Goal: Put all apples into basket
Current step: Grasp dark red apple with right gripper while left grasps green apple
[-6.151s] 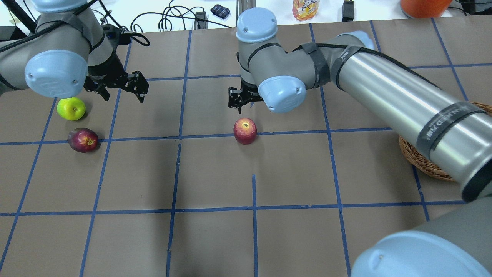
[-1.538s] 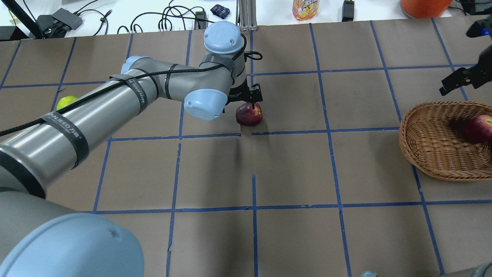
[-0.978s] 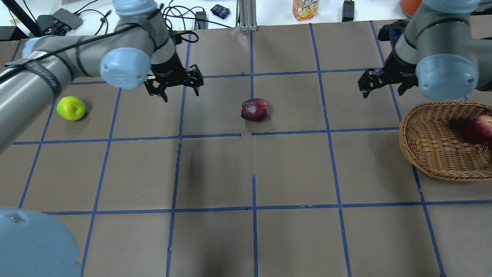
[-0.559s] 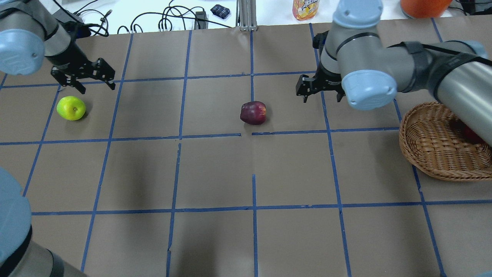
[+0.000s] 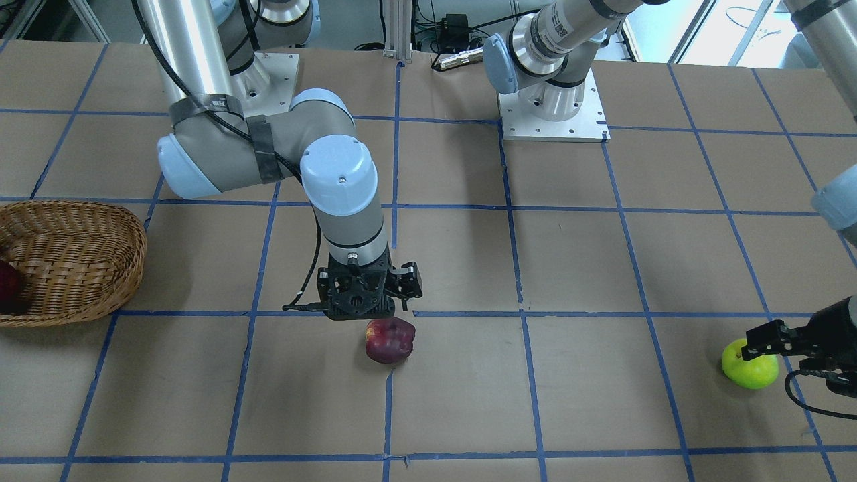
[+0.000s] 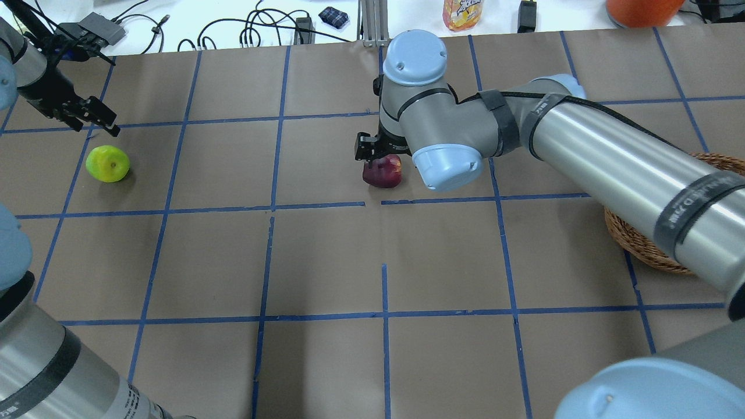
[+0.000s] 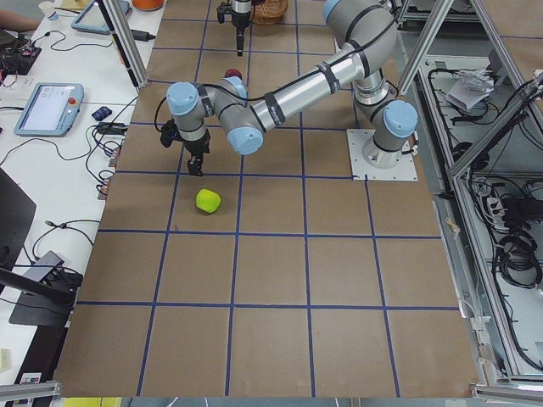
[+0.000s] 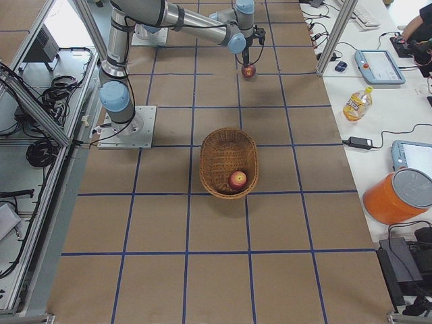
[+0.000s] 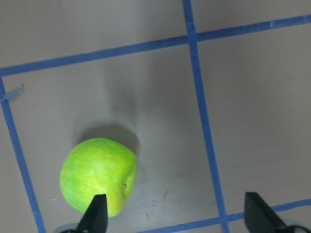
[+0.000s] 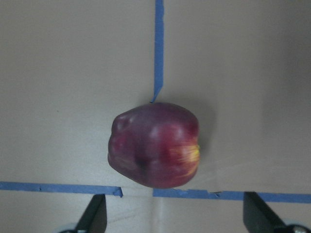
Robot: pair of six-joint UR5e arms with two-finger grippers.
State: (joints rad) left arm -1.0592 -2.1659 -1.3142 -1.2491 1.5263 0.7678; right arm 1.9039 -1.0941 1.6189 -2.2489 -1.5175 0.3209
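The dark maroon apple (image 6: 382, 173) lies on the table's middle; it also shows in the front view (image 5: 390, 340) and the right wrist view (image 10: 155, 144). My right gripper (image 6: 378, 154) hangs open just above it, fingers either side and apart from it. The yellow-green apple (image 6: 107, 163) lies at the far left, also in the left wrist view (image 9: 97, 177). My left gripper (image 6: 93, 123) is open, above and just beyond it. The red apple (image 8: 237, 179) lies in the wicker basket (image 8: 223, 145) on the right.
My right arm crosses over the basket (image 6: 640, 244) in the overhead view and hides most of it. A juice bottle (image 6: 463, 13), an orange tub (image 6: 640, 10) and cables lie beyond the table's far edge. Blue tape lines grid the brown table.
My right gripper has swung left from near the basket side to over the maroon apple. My left gripper has shifted further left, beyond the green apple. The red apple has gone from the table's middle into the basket, and the maroon apple from the left to the middle; the green apple has not moved.
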